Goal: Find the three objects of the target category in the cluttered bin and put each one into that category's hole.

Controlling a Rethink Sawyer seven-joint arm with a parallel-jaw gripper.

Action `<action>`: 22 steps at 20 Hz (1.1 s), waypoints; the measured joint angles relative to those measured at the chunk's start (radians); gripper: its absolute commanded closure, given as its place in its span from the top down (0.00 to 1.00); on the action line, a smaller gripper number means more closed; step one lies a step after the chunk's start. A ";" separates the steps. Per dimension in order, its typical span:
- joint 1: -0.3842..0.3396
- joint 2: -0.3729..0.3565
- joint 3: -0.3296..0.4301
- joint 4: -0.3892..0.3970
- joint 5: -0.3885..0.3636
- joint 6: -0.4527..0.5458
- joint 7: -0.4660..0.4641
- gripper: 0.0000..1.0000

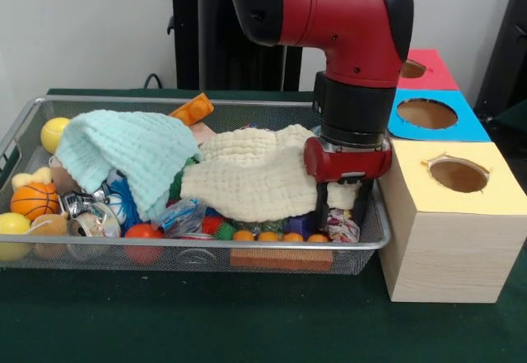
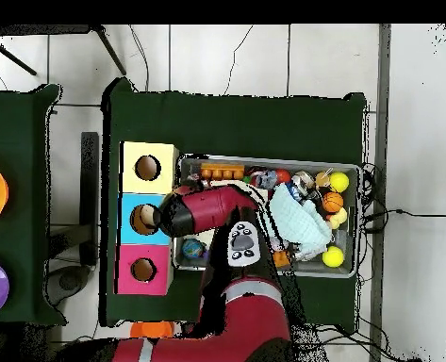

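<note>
The wire mesh bin (image 1: 16,137) is full of toys under a mint cloth (image 1: 123,153) and a cream cloth (image 1: 255,178). My gripper (image 1: 336,213) reaches down into the bin's right end, beside the yellow-topped box (image 1: 449,239). Its tips sit on either side of a white bundle with red and green strands (image 1: 342,230), which looks like the rope toy. Whether it touches the bundle is hidden. In the overhead view the arm (image 2: 198,209) covers the gripper and the bin's (image 2: 349,170) left end.
Three boxes with round holes stand in a row: yellow, blue (image 1: 428,116) and red (image 1: 428,71). An orange basketball (image 1: 33,201), yellow balls (image 1: 53,132), a red ball (image 1: 144,233) and a row of orange beads (image 1: 280,236) lie in the bin.
</note>
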 measured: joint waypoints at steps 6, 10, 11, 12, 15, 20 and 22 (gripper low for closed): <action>-0.036 0.039 0.012 0.013 0.030 -0.078 0.017 1.00; -0.074 0.046 0.043 0.031 0.030 -0.094 0.017 1.00; -0.087 0.046 0.056 0.035 0.030 -0.096 0.017 1.00; -0.100 0.046 0.068 0.039 0.030 -0.096 0.017 1.00; -0.150 0.046 0.116 0.052 0.030 -0.091 0.017 1.00; -0.214 0.071 0.178 0.046 0.031 -0.085 0.016 1.00; -0.233 0.072 0.194 0.046 0.031 -0.082 0.016 0.00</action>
